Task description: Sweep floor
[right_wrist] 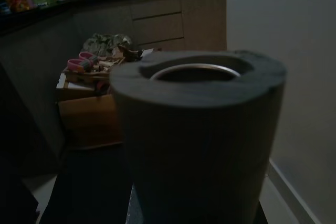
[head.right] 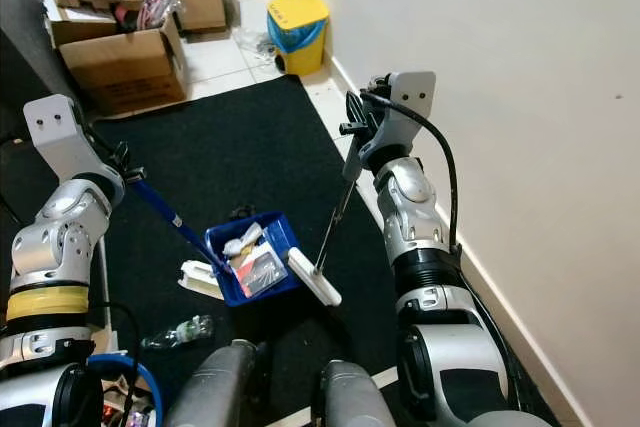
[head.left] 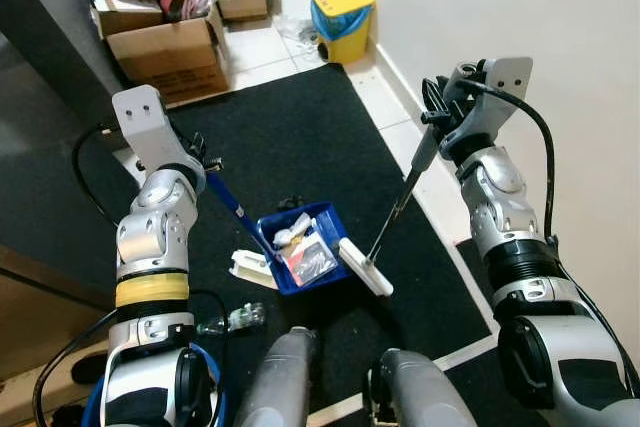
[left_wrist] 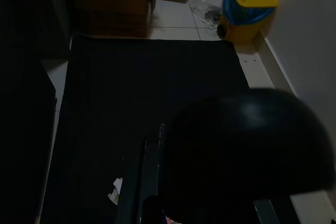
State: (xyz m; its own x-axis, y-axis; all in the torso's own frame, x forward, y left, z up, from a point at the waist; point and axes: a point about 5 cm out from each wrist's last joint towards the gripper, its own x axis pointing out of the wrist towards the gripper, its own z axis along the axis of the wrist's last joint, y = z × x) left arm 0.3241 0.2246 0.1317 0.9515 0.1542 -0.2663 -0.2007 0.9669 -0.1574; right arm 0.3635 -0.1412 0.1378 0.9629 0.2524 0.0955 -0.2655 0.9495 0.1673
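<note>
Plainly, the left gripper [head.left: 205, 165], jaws clamped on the blue dustpan [head.left: 300, 247] handle, angles it low on the black mat [head.left: 300, 137] to catch debris. The right gripper [head.left: 435, 112], jaws clamped on the broom [head.left: 365, 265], sets its head beside the pan's mouth for pushing scraps in.

Seeing black rug [head.left: 300, 137]: matt cloth, fine even texture. Floor tiles [head.left: 262, 47]: pale, smooth, slight sheen. Wall [head.left: 560, 7]: matt off-white paint. Dustpan [head.left: 300, 247]: blue plastic, smooth; I read crumpled paper scraps [head.left: 290, 232] inside. Broom head [head.left: 364, 266]: white plastic; shaft [head.left: 400, 202] thin, dark, metal-looking. Grip end [right_wrist: 199, 129] on my right wrist cam: matt grey foam, metal ring inside. Bin [head.left: 342, 15]: glossy yellow plastic, blue liner. Boxes [head.left: 165, 52]: plain brown cardboard. Bottle [head.left: 232, 320]: clear plastic. Arms [head.left: 500, 217]: brushed silver metal.
</note>
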